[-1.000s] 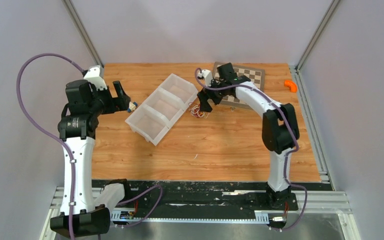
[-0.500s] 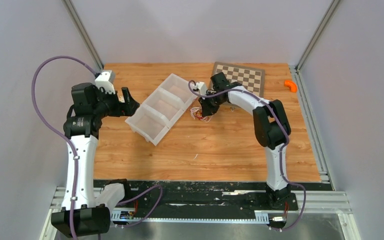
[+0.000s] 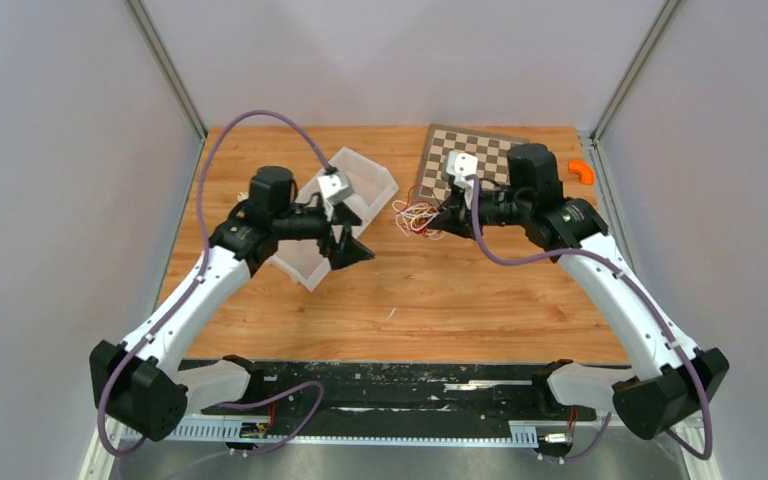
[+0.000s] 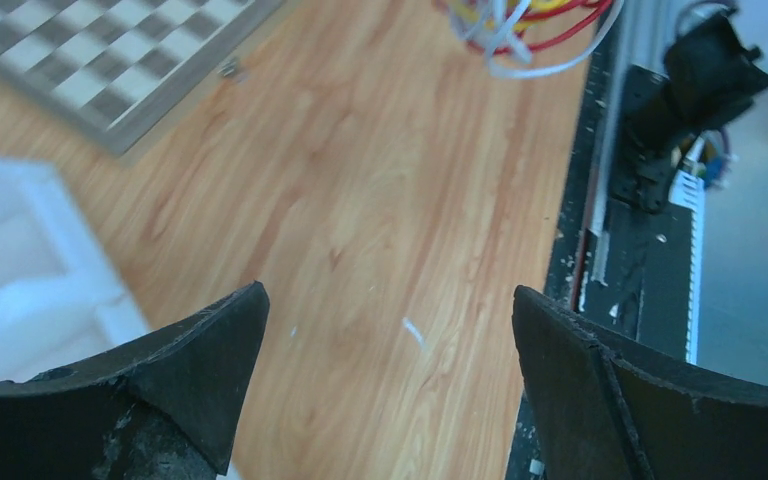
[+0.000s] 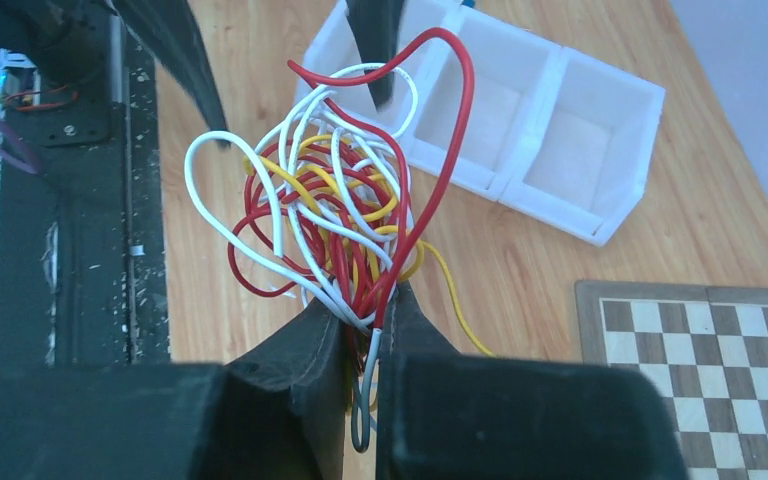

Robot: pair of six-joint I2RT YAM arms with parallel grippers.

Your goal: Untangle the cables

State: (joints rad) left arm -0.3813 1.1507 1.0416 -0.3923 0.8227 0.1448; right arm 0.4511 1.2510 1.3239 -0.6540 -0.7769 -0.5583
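Above the table centre, top view: right gripper (image 3: 443, 218) holds the cables (image 3: 418, 216), bundle just left of it, beside the chessboard (image 3: 490, 150). Left gripper (image 3: 352, 250) is by the bin (image 3: 370, 180), bundle to its right.
Left wrist: jaws spread wide, cables ahead, apart.
Right wrist: jaws clamped on the tangle's base.
A second ago: left arm far left, right jaws apart.

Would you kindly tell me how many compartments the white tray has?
3, in a row: the end compartment nearest the chessboard, the middle compartment, and the far compartment, partly hidden behind the cables.
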